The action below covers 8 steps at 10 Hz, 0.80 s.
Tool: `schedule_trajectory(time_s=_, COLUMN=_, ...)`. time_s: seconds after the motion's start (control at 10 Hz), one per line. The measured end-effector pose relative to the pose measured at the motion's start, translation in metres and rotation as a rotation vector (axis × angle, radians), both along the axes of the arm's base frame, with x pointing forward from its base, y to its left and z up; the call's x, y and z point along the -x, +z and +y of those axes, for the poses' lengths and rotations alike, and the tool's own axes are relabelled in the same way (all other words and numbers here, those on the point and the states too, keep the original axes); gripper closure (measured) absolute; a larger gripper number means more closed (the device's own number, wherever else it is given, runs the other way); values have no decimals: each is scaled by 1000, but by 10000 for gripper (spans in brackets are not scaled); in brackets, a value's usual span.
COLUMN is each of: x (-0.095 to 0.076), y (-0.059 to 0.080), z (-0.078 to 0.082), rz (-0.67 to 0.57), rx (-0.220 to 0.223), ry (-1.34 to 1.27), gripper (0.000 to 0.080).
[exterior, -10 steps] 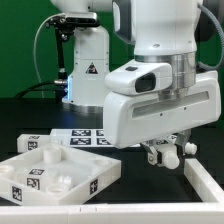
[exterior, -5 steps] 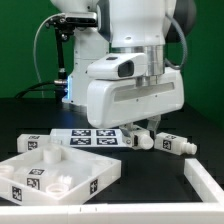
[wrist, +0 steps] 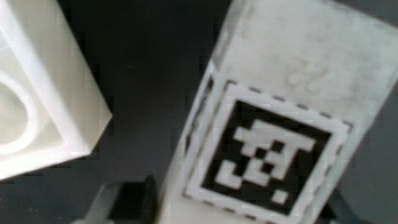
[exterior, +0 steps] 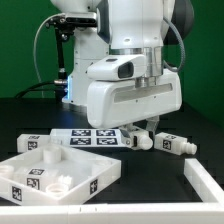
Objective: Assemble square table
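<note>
Compared with half a second ago, nothing has shifted. Compared with a full second ago, the hand has travelled toward the exterior view's left, uncovering a leg [exterior: 172,143] that lies on its side on the black table [exterior: 150,190].

**Arm.** The wrist points straight down and its white housing fills the centre of the exterior view. The gripper [exterior: 141,139] hangs low over the end of the marker board [exterior: 85,135] on the exterior view's right. The uncovered leg is just beside it on that side. The fingers show below the housing, closed on a white piece. In the wrist view a tagged white face [wrist: 263,150] lies close under the camera, beside a thick white edge [wrist: 36,90]. It cannot be told which parts these are.

**Surface, near to far.**
- A white bar [exterior: 205,180] lies at the near corner on the exterior view's right.
- The square top [exterior: 60,172] lies flat at the near left, with tags on its front rim.
- A second leg [exterior: 30,143] lies just behind the square top.
- The marker board comes next.
- Behind it stands the robot base [exterior: 88,65], a black cable [exterior: 42,45] looping beside it.
- A green wall [exterior: 18,35] closes the scene.
</note>
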<state>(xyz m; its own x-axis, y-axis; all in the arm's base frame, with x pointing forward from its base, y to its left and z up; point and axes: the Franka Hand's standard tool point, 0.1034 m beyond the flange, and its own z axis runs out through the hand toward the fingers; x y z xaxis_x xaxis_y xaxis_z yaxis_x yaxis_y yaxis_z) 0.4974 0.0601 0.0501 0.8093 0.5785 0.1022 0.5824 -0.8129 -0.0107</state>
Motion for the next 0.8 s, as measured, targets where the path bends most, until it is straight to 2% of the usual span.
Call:
schedule_trajectory(time_s=0.2, x=26, y=-6, z=-8, rz=22, rx=6, ry=-4, gripper=479)
schedule_trajectory(time_s=0.6, x=22, y=-6, z=-7, rz=20, rx=5, ry=-3, gripper=479)
schedule_trajectory(time_s=0.7, x=23, y=-7, z=-7, rz=22, rx=5, ry=-3, gripper=479)
schedule_trajectory(time_s=0.8, x=32, y=-13, z=-7, rz=4, rx=5, ry=-3, gripper=479)
